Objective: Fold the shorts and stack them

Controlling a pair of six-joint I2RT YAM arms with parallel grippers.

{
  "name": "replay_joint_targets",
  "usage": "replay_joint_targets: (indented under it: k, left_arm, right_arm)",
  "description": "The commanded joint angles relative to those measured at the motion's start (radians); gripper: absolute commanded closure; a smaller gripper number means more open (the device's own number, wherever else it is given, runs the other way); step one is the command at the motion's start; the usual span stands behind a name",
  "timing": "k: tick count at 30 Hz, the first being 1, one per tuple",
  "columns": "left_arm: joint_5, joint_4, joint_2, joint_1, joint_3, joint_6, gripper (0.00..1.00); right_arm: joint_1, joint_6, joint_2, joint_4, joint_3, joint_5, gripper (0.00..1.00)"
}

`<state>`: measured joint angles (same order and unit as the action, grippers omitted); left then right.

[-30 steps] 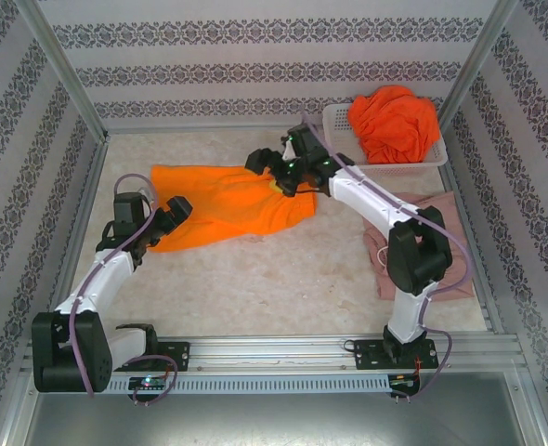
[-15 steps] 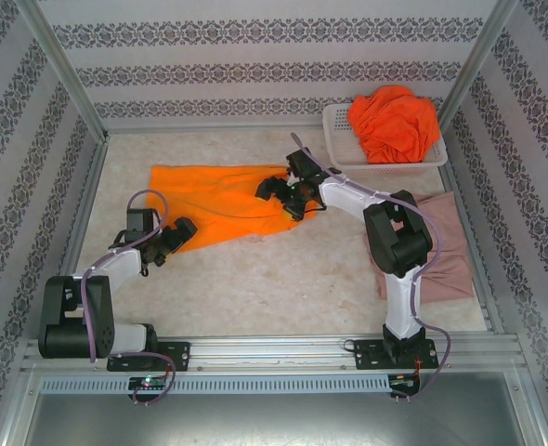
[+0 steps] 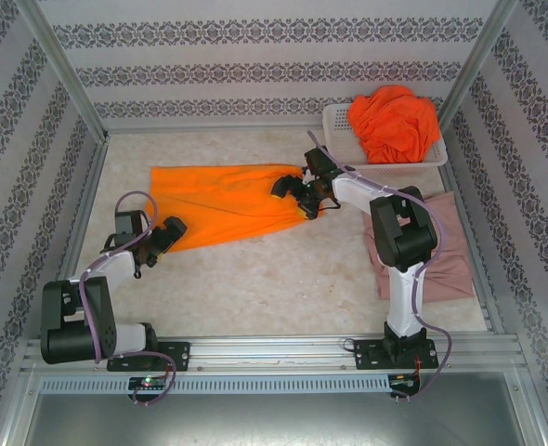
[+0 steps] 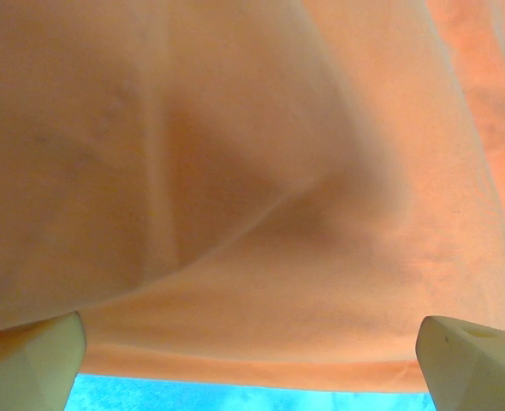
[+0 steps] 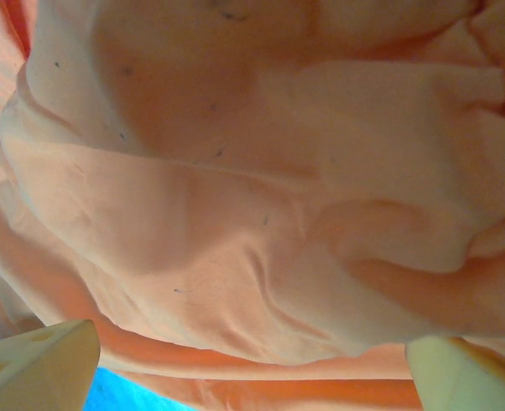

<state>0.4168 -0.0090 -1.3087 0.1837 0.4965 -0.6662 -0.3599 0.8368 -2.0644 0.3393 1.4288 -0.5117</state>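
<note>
A bright orange pair of shorts lies spread flat on the table's left middle. My left gripper sits open at its near left corner; in the left wrist view its pale fingertips stand wide apart just short of the orange hem. At the shorts' right end my right gripper is open too, its fingertips spread in front of the rumpled cloth. Dusty pink shorts lie folded at the right, partly under the right arm. More orange shorts are heaped in the basket.
A white mesh basket stands at the back right corner. Metal frame posts and patterned walls close in the table on three sides. Bare table surface stretches in front of the orange shorts.
The left arm has drawn back and lowered to the shorts' near left corner. The right gripper has slid rightwards to the shorts' right end, and the cloth now lies flatter.
</note>
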Motion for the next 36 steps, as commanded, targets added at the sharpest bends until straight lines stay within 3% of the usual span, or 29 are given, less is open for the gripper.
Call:
replay_joint_targets:
  k: [1,5,9,15,22,36]
  left_arm:
    - [0.004,-0.098,0.085,0.019,0.006,0.013,0.00]
    - [0.043,-0.187,0.241,0.019,0.096,-0.015,0.00]
    - [0.104,-0.177,0.268,0.017,0.177,-0.062,0.00]
    - [0.156,-0.013,0.117,0.004,0.183,-0.126,0.00]
    - [0.144,0.073,-0.049,-0.006,0.115,-0.091,0.00]
    - [0.038,0.066,-0.037,-0.004,-0.084,-0.041,0.00]
  right_arm:
    - [0.021,-0.007,0.045,0.030,-0.045,-0.049,0.07]
    - [-0.002,0.006,0.182,0.024,-0.073,-0.093,0.06]
    - [-0.022,0.006,0.212,0.050,0.004,-0.092,0.05]
    - [-0.007,0.011,0.055,0.076,0.206,-0.063,0.05]
    - [0.022,0.023,-0.136,0.083,0.380,-0.049,0.05]
    - [0.076,0.070,-0.325,0.074,0.508,0.023,0.05]
